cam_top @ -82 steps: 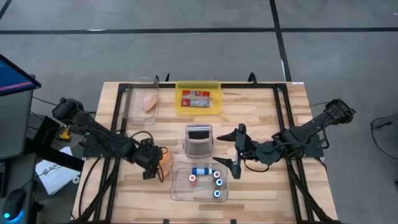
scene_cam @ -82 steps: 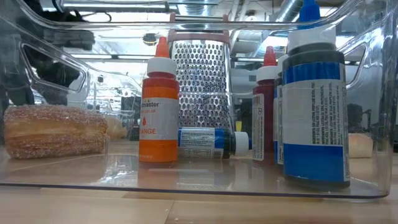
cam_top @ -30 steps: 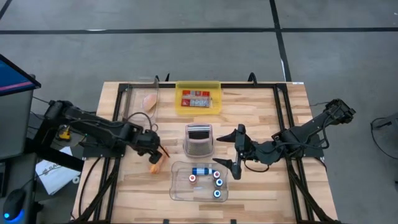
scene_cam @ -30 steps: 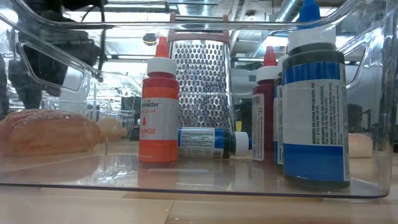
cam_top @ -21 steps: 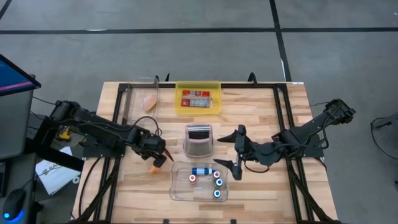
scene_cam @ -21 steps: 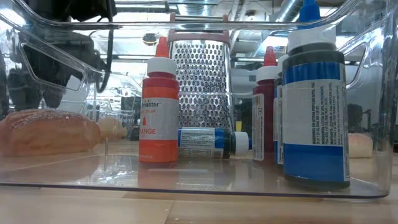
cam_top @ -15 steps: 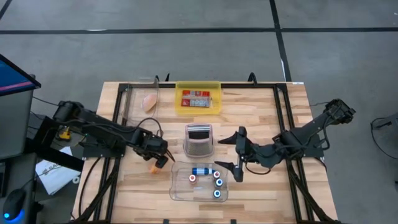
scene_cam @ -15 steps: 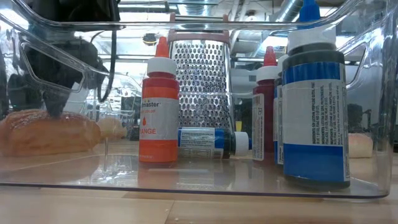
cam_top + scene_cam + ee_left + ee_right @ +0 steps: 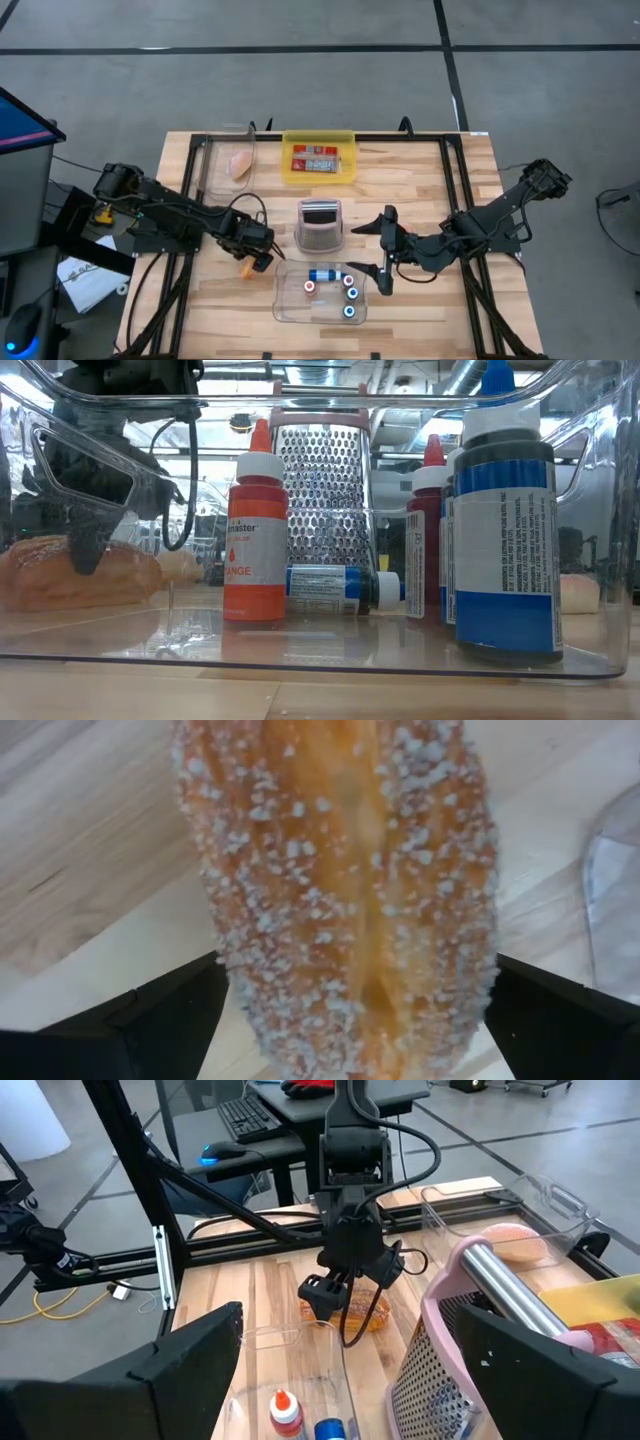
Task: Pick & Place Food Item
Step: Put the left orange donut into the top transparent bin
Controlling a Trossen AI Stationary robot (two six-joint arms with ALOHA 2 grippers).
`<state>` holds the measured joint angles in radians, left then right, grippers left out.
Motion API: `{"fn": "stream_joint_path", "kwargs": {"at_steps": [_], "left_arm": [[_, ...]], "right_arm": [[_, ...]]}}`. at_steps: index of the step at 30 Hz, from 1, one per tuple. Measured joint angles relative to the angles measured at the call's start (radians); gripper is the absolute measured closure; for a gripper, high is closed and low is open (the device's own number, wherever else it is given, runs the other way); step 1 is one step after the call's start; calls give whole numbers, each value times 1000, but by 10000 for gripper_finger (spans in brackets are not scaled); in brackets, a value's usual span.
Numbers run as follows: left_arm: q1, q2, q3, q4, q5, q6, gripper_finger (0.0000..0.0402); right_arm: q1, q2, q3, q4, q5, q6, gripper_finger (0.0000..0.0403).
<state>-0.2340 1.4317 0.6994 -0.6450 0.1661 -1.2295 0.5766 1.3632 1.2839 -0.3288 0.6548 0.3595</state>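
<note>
We're looking at the left pincer pointed steeply down over the sugared pastry, fingers spread wide with one on each side of it. We can't tell if they're touching it. The pastry lies flat on the wooden tabletop, just beside the left wall of the clear bin that holds the food colouring bottles. In the low view the pastry sits behind the bin wall with a dark finger in front of it. The right pincer hangs spread open above the tabletop, between the pink box grater and the bin's right end, pinching nothing. Further back there's a yellow tray and a clear container with another food item in it.
</note>
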Motion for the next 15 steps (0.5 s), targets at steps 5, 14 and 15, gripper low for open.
{"fn": "stream_joint_path", "kwargs": {"at_steps": [5, 14, 15], "left_arm": [[0, -1, -16, 0, 0, -1, 25], [0, -2, -61, 34, 8, 2, 64], [0, -2, -62, 33, 10, 9, 71]], "right_arm": [[0, 0, 0, -1, 0, 0, 49], [13, 0, 0, -12, 0, 7, 49], [13, 0, 0, -12, 0, 8, 49]]}}
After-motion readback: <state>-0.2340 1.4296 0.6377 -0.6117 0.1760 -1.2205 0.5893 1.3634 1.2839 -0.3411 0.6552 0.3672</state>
